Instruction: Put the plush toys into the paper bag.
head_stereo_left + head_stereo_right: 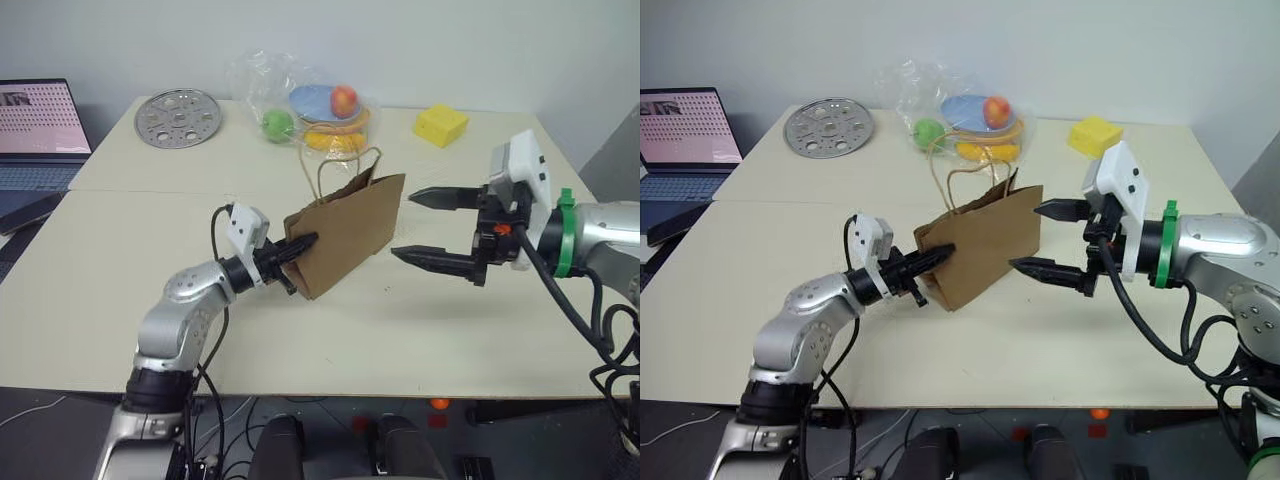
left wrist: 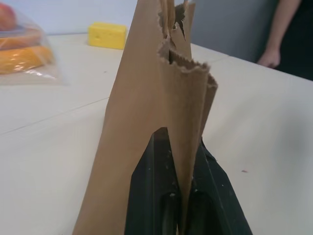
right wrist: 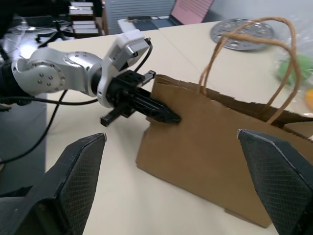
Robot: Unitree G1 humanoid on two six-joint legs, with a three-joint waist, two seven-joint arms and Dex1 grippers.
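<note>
The brown paper bag (image 1: 350, 235) stands upright in the middle of the table (image 1: 120, 300), its twisted handles (image 1: 345, 165) sticking up. My left gripper (image 1: 305, 243) is shut on the bag's left side edge, and in the left wrist view the folded paper (image 2: 166, 98) is pinched between the two black fingers (image 2: 151, 196). At the bag's right edge my right gripper (image 1: 402, 224) is open, its jaws wide apart with nothing between them; its fingers (image 3: 73, 166) frame the bag (image 3: 210, 161) in the right wrist view. The plush toys are out of view.
At the back of the table lie a clear plastic bag of fruit and plates (image 1: 310, 110), a yellow cheese-like block (image 1: 441, 124) and a perforated metal disc (image 1: 179, 118). A laptop (image 1: 40, 120) sits at the far left. A person's hand (image 2: 269, 58) is beyond the table.
</note>
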